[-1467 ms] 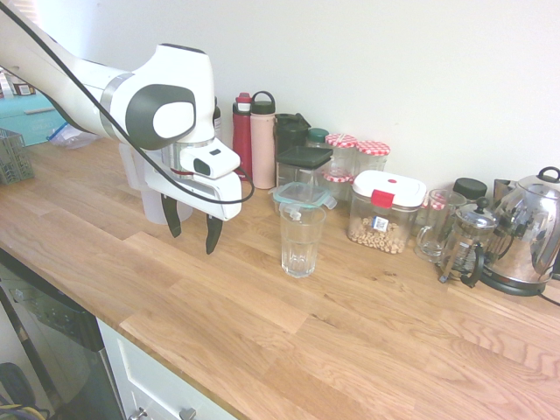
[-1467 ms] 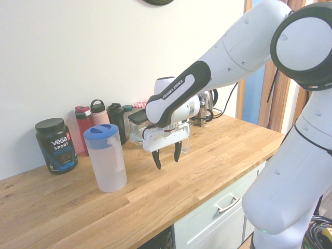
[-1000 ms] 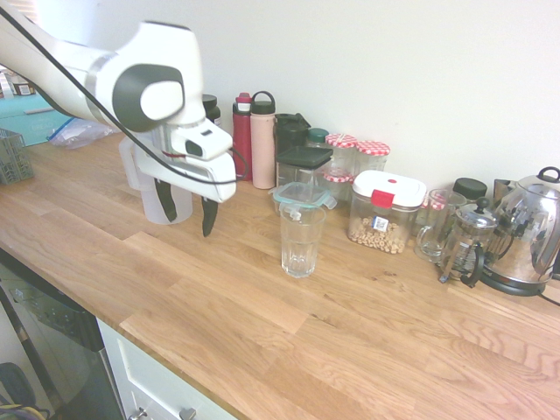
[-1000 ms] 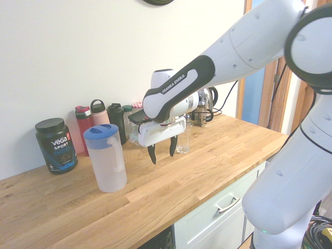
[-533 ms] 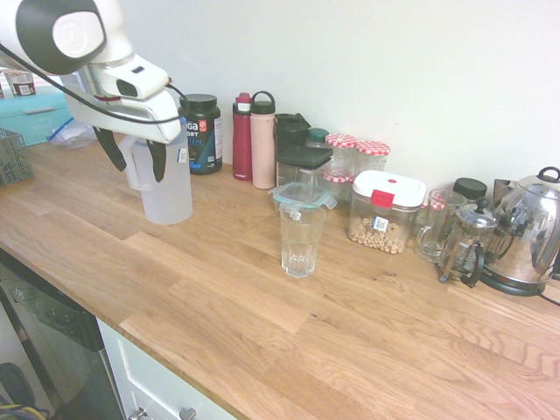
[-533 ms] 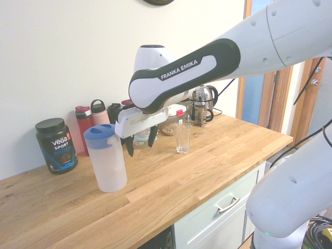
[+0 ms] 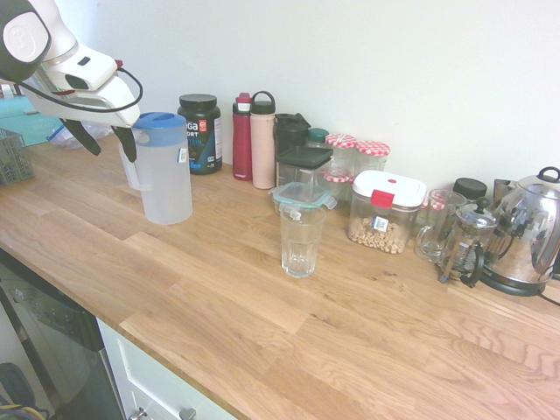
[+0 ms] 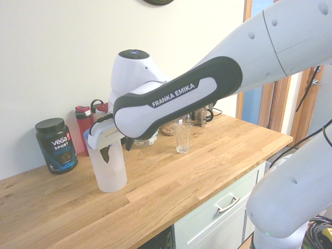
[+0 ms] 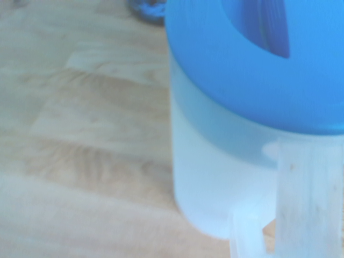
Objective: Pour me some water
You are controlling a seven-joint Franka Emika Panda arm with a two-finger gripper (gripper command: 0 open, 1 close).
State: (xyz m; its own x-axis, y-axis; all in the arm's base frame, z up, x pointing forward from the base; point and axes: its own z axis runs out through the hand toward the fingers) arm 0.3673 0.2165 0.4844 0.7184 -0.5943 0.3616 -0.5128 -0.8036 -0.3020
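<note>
From the far left of the first exterior view the gripper (image 7: 107, 142) comes in, fingers (image 7: 129, 144) spread and empty, level with the handle side of the upright jug (image 7: 165, 172) just to their right. The jug stands on the wooden surface (image 7: 262, 306); the glass (image 7: 300, 239) waits well apart. Frosted walls hide the water level, and the handle is half covered.

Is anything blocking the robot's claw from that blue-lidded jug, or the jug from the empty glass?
Nothing visible does. The open gripper hangs right by the jug on its handle side, and only bare countertop lies between the jug and the glass.
</note>
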